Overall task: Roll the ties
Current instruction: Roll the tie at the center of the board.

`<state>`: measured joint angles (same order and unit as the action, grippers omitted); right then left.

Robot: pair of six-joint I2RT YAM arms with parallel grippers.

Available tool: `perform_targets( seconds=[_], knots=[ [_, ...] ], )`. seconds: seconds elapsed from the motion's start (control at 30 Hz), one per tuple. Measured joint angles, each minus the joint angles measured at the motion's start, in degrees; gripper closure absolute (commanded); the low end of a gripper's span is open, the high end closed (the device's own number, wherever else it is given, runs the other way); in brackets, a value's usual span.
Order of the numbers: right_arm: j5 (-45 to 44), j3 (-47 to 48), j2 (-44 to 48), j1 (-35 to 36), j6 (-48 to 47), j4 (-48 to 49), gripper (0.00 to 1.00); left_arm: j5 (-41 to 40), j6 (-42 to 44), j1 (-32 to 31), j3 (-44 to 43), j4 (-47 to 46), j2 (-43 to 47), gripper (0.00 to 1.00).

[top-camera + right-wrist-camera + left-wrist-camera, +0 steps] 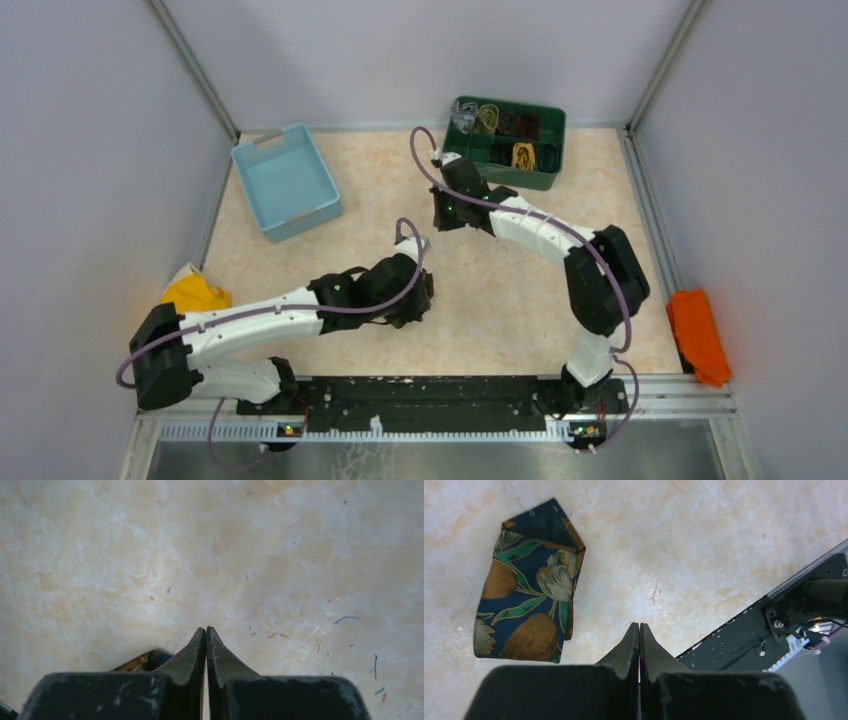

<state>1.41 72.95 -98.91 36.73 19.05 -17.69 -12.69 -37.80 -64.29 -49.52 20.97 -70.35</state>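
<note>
Hovering low over the table (704,540), the left gripper (639,630) has its fingers pressed together on nothing, and the right gripper (205,632) is likewise closed and empty. The tie (526,610) lies flat just beside the left fingertips, folded into a short packet rather than a tight coil, so I judge this 1 unfinished. Several rolled ties (523,155) sit in the green bin (520,182) at the far edge.

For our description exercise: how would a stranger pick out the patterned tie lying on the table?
Start at the marbled beige table. Beside the left claw, not touching it, lies a folded tie. Only it is dark blue with brown and green flowers.
</note>
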Motion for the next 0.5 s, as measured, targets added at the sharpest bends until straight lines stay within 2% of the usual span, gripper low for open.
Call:
perform_targets(
  seconds=[0.13,0.23,0.5],
  knots=[
    [3.5,6.7,-6.9,-1.7,-1.7,-3.5,1.00,-0.8,-2.3,-1.1,0.8,0.6,-3.1,1.00],
    [9.4,11.0,-11.7,-2.1,-3.3,-6.5,1.00,-2.8,-4.1,-1.2,2.7,0.5,-3.6,1.00],
    [24.5,15.2,-20.7,-2.1,-5.4,-9.5,1.00,-6.2,-9.0,-1.2,4.8,2.7,-8.1,1.00]
  ],
)
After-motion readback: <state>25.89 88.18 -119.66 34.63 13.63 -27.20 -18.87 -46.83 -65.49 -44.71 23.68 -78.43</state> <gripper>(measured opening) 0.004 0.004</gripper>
